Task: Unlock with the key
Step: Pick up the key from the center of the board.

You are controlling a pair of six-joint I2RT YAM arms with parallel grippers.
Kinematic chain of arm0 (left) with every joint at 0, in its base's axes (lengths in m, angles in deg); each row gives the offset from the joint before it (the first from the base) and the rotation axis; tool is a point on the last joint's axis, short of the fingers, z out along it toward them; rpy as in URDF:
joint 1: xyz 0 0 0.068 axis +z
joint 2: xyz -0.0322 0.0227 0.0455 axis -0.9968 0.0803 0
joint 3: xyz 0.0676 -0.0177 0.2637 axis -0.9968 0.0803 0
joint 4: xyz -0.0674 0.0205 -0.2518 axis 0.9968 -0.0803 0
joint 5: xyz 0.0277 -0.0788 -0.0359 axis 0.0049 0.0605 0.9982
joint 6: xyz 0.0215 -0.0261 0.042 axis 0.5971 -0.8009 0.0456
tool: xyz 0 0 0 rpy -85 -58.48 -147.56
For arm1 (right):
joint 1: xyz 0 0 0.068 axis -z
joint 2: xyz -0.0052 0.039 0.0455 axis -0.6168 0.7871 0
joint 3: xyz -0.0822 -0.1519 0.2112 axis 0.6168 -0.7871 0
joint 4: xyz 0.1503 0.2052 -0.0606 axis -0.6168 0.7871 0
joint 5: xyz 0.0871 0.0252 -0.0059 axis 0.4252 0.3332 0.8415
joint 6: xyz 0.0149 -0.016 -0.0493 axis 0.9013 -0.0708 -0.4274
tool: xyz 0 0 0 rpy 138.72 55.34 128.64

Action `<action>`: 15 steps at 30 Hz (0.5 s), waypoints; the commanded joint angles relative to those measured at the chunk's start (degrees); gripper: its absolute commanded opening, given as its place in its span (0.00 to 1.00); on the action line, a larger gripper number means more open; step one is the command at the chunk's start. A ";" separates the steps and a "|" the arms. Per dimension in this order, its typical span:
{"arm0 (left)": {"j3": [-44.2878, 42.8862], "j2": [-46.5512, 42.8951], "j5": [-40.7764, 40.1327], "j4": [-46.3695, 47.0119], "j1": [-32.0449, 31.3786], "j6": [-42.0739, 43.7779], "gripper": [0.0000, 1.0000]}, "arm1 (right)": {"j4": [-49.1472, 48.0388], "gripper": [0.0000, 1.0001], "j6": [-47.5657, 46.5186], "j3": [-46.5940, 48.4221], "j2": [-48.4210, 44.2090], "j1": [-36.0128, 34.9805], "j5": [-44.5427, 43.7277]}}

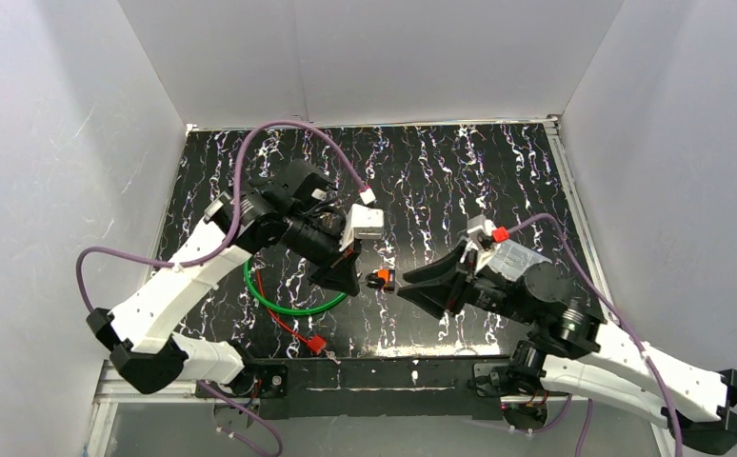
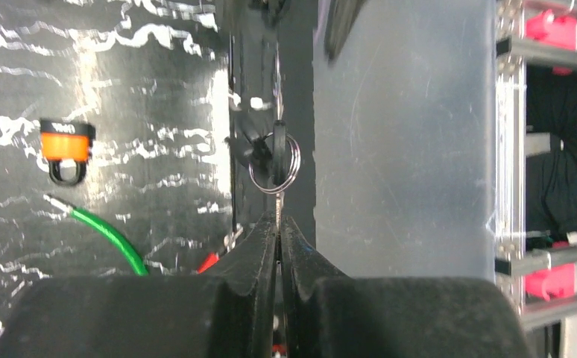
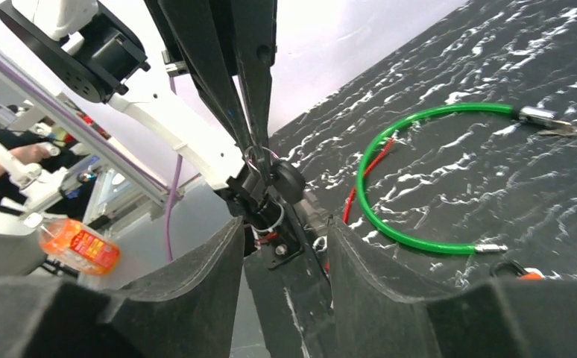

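Your left gripper [image 2: 279,221]: jaws pinched tight on the key [image 2: 278,149], its ring dangling at the centre of the wrist frame. Your right gripper [image 3: 285,230]: jaws parted, holding nothing. Orange padlock [image 1: 379,279]: on the mat [image 1: 498,171], centre of the overhead frame, between both grippers.

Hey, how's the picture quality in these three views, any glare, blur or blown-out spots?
Top external: evenly lit, though the black mat glints in white streaks. Left wrist: strong glare on the mat upper left; the orange padlock looks soft, the key ring sharper. Right wrist: background upper left is washed out; the green cable is crisp.
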 commanded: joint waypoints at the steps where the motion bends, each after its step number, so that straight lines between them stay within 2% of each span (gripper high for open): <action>1: -3.81 5.31 -4.30 -16.34 -0.09 9.89 0.00 | 15.99 0.53 -4.88 5.15 -6.95 0.05 -7.51; 4: -4.82 6.10 -10.22 -19.27 -1.48 13.05 0.00 | 18.10 0.55 -5.62 5.46 -9.65 0.00 -9.20; 9: -10.61 9.07 -32.90 -27.18 -10.46 19.23 0.00 | 19.91 0.55 -5.76 5.48 -9.77 0.03 -11.49; 12: -9.34 4.72 -46.85 -22.47 -15.51 26.29 0.00 | 20.47 0.54 -4.39 4.59 -10.79 -0.01 -14.54; 15: -4.95 -0.23 -59.86 -16.44 -22.85 38.02 0.00 | 19.82 0.53 -2.85 3.35 -12.40 0.03 -17.77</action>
